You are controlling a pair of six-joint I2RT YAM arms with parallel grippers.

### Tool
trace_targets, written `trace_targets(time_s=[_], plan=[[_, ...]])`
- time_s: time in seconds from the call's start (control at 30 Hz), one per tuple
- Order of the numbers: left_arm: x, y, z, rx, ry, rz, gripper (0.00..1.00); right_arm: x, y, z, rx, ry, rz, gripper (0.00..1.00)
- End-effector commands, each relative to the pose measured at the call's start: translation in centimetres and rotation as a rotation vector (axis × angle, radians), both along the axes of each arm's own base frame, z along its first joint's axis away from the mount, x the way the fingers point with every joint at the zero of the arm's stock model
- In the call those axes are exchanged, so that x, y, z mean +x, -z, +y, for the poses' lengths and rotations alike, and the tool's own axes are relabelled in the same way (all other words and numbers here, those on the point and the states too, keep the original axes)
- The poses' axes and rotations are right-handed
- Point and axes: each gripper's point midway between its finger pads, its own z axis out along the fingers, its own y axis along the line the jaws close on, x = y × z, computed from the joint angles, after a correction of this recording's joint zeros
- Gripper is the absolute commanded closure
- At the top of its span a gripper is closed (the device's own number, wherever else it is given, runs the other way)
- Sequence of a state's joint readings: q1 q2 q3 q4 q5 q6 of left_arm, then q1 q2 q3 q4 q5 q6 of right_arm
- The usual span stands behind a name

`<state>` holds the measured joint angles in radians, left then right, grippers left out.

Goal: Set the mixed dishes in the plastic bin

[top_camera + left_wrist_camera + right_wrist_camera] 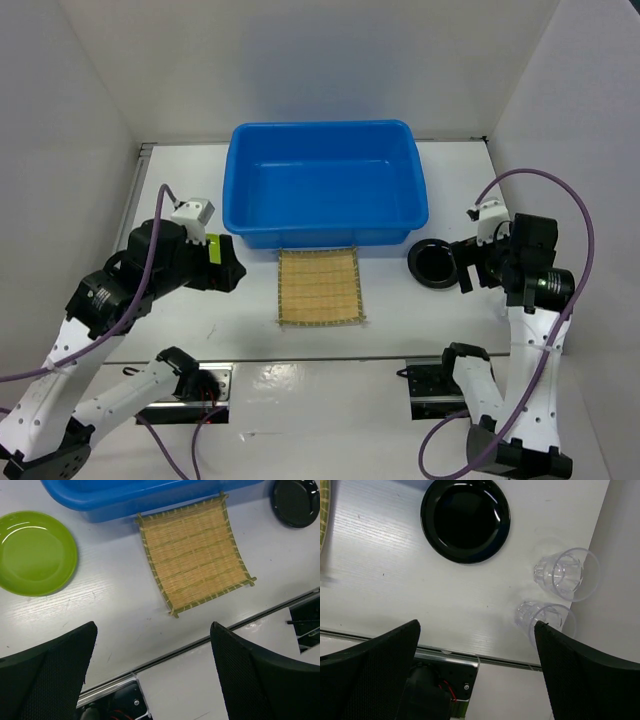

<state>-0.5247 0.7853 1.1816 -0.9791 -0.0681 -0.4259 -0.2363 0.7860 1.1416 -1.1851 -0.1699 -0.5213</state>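
The blue plastic bin [325,180] stands empty at the back centre. The tan bamboo mat [318,286] lies flat just in front of it and shows in the left wrist view [195,552]. The lime-green plate [36,552] lies left of the mat; from above only a sliver of it [213,245] shows under my left arm. The black dish [434,262] sits right of the mat, also in the right wrist view [465,520]. Two clear cups [567,573] [545,617] stand by the right wall. My left gripper [152,626] and right gripper [476,624] hang open and empty above the table.
White walls close in the table on the left, back and right; the right wall [620,580] is right beside the cups. Black arm mounts [200,385] [430,385] sit on the near strip, in front of a metal rail [200,642].
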Motion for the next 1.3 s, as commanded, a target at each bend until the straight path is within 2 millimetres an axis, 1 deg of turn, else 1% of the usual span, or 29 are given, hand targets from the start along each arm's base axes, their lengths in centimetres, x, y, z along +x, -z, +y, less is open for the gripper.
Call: trace_targets(time_s=[0.0,0.07,0.1,0.17,0.27,0.3,0.37,0.4,0.47,0.5,0.53,0.57,0.63,0.73,0.77,0.8,0.83,0.87,0.9,0.93,0.97,1.0,1.03,1.1,1.13,1.17,1.2,1.23,1.27], plan=[[0.5,-1.0,-1.6,-0.081,0.032,-0.033,0.00,-0.4,0.7,-0.2,-0.011,0.000,0.034,0.01],[0.5,0.6,-2.2,-0.071,0.056,0.025,0.00,0.1,0.5,-0.2,-0.020,-0.026,0.041,0.01],[0.6,0.8,-2.3,-0.066,0.056,0.033,0.00,0.8,0.2,-0.3,-0.031,-0.049,0.032,0.01],[0.4,1.7,-1.6,-0.021,0.041,0.063,0.00,1.8,-0.2,-0.4,-0.053,-0.085,0.031,0.01],[0.3,-0.4,0.2,0.027,-0.003,0.000,0.00,4.7,0.6,-2.0,-0.120,-0.059,0.064,0.01],[0.3,-1.1,0.9,0.046,-0.014,-0.029,0.00,6.0,1.9,-2.9,-0.116,-0.003,0.113,0.01],[0.1,-3.2,2.7,0.065,-0.075,-0.108,0.00,8.3,2.5,-4.1,-0.154,0.047,0.129,0.01],[0.0,-3.5,3.3,0.079,-0.092,-0.131,0.00,9.5,4.4,-4.3,-0.138,0.048,0.200,0.01],[0.0,-4.3,4.2,0.085,-0.131,-0.167,0.00,11.4,5.1,-3.9,-0.085,0.051,0.218,0.01],[0.2,-4.0,4.1,0.087,-0.131,-0.165,0.00,12.1,5.6,-3.7,-0.065,0.053,0.235,0.01],[0.1,-3.9,4.2,0.091,-0.125,-0.174,0.00,13.0,6.9,-3.6,-0.037,0.050,0.280,0.01],[0.3,-3.7,3.5,0.074,-0.103,-0.173,0.00,13.9,6.6,-2.9,0.001,0.023,0.276,0.02],[0.1,-3.5,3.7,0.078,-0.095,-0.189,0.00,14.1,7.7,-1.8,0.068,-0.013,0.352,0.02],[-0.2,-3.7,3.4,0.060,-0.076,-0.193,0.00,13.3,9.4,1.9,0.192,-0.147,0.450,0.02],[-0.5,-3.7,2.9,0.044,-0.049,-0.186,0.00,12.3,9.7,3.1,0.214,-0.200,0.498,0.05],[-0.7,-3.6,1.1,-0.015,0.018,-0.151,0.00,11.7,10.2,4.7,0.255,-0.249,0.526,0.06],[-0.7,-4.2,-0.8,-0.122,0.049,-0.141,0.00,11.0,10.7,6.5,0.256,-0.304,0.556,0.06],[-0.7,-2.5,-2.7,-0.168,0.107,-0.075,0.01,10.7,11.3,7.4,0.260,-0.313,0.578,0.08],[-1.6,-1.8,-5.2,-0.251,0.210,-0.003,0.01,10.6,11.5,8.4,0.257,-0.331,0.583,0.08],[-0.9,-1.6,-6.5,-0.305,0.225,0.003,0.03,10.3,11.5,10.2,0.246,-0.375,0.582,0.08],[-0.8,-0.4,-7.1,-0.340,0.209,0.058,0.03,10.2,11.3,11.0,0.235,-0.378,0.566,0.08],[-0.7,2.1,-7.3,-0.328,0.190,0.118,0.03,10.2,10.8,11.9,0.233,-0.394,0.546,0.08],[-0.7,3.1,-7.3,-0.329,0.179,0.141,0.03,10.0,10.3,13.2,0.209,-0.429,0.525,0.08],[-0.8,4.2,-7.3,-0.360,0.143,0.161,0.01,9.4,9.0,14.3,0.197,-0.445,0.459,0.08],[-1.1,5.6,-7.5,-0.375,0.141,0.183,0.01,9.0,8.7,15.1,0.158,-0.481,0.436,0.10],[-1.4,6.1,-7.7,-0.416,0.119,0.211,0.01,8.7,8.3,15.4,0.141,-0.497,0.410,0.15],[-1.5,5.8,-7.8,-0.456,0.114,0.185,0.01,8.1,7.8,15.7,0.132,-0.514,0.375,0.35],[-1.7,6.4,-7.9,-0.476,0.110,0.199,0.01,8.0,7.7,15.5,0.103,-0.514,0.357,0.67],[-2.1,8.0,-7.8,-0.495,0.082,0.236,0.01,7.8,7.6,15.9,0.084,-0.533,0.343,0.75]])
